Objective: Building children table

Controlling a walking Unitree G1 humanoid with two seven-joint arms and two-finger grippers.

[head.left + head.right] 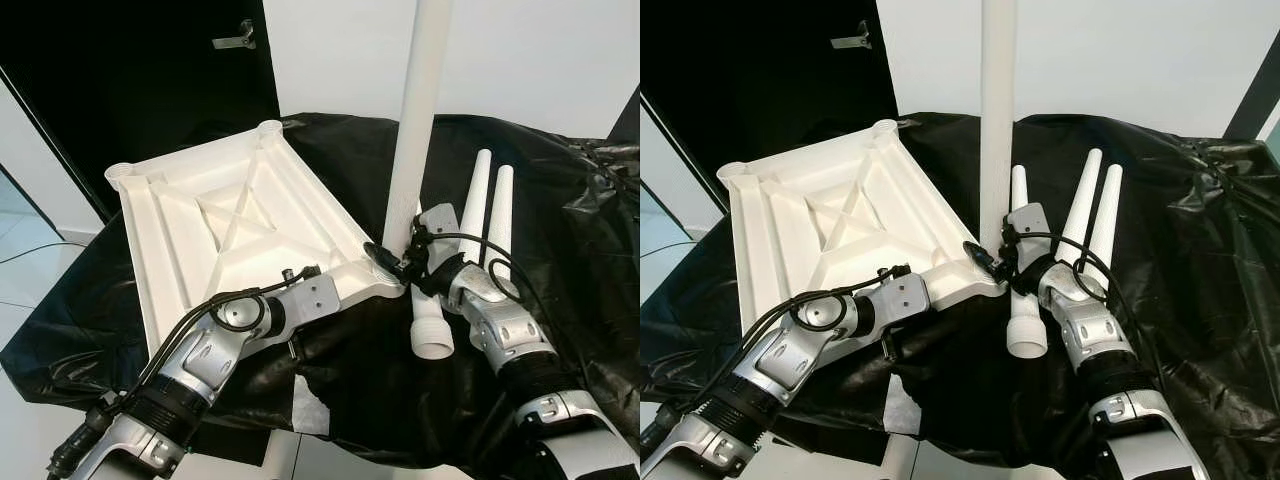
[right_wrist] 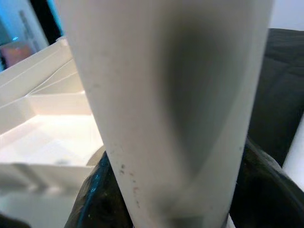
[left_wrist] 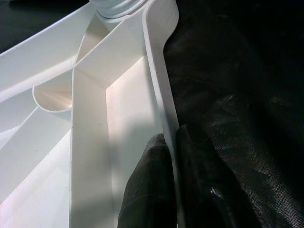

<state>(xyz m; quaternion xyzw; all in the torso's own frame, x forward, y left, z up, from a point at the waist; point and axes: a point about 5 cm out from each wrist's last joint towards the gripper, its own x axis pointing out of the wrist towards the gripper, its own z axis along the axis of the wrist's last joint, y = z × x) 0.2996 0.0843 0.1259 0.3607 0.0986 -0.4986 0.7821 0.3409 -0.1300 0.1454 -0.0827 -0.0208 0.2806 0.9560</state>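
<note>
The tabletop lies upside down on the black sheet. Our left gripper pinches its rim, and our right gripper clamps the upright leg at the corner socket. Looks like light, stiff, slick plastic, so we'd grab the leg low.

Bkgd: white wall at rear. Black door w/ metal handle at rear left. Light floor at left, thin cable across it. Black plastic sheet, wrinkled, covers the work surface. Lighting bright, even.
</note>
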